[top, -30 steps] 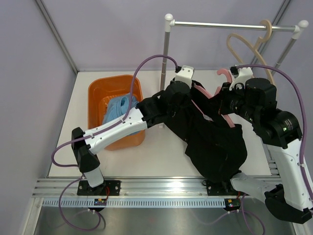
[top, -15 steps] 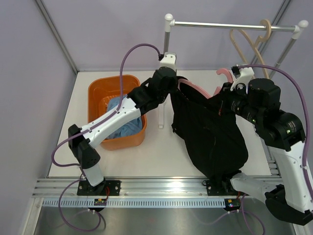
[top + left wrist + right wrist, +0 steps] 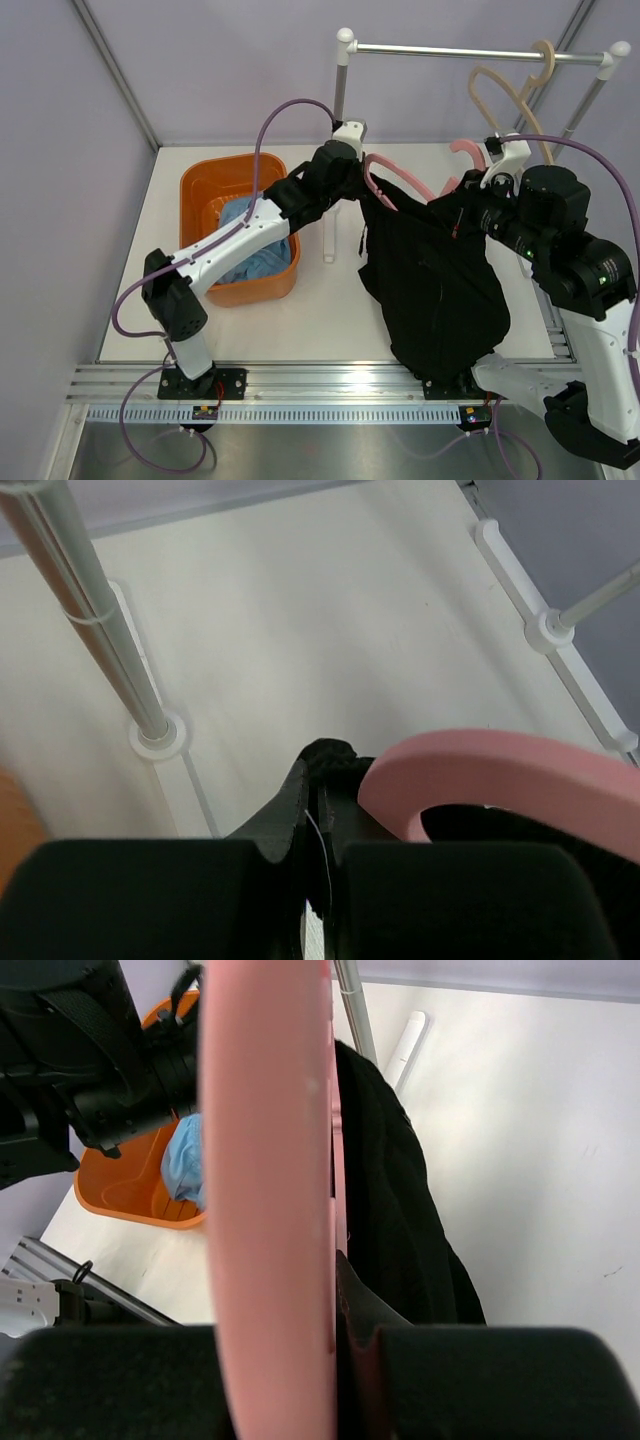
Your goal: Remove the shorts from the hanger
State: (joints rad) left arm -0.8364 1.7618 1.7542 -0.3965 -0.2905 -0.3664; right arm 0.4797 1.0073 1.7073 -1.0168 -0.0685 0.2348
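shorts [image 3: 435,290]: black, draped on pink hanger [image 3: 500,770], hung above table [image 3: 330,300] between both arms | handling: light, limp, may snag on hanger ends, best taken at waistband edge | left gripper [image 3: 320,825]: closed, pinching waistband fabric beside hanger tip | right gripper [image 3: 300,1350]: clamped on fabric beside hanger

Left arm [image 3: 240,240]: long white shells on the links, black housings at the joints. Right arm [image 3: 590,275]: same white-and-black build, with bulky round black motor housings, one showing a tiny green light [image 3: 604,281]. A purple cable [image 3: 272,125] loops along each arm. White camera mount [image 3: 348,132] at each wrist. Black base plates [image 3: 205,384]. Left jaws and right jaws are matte black and blocky.
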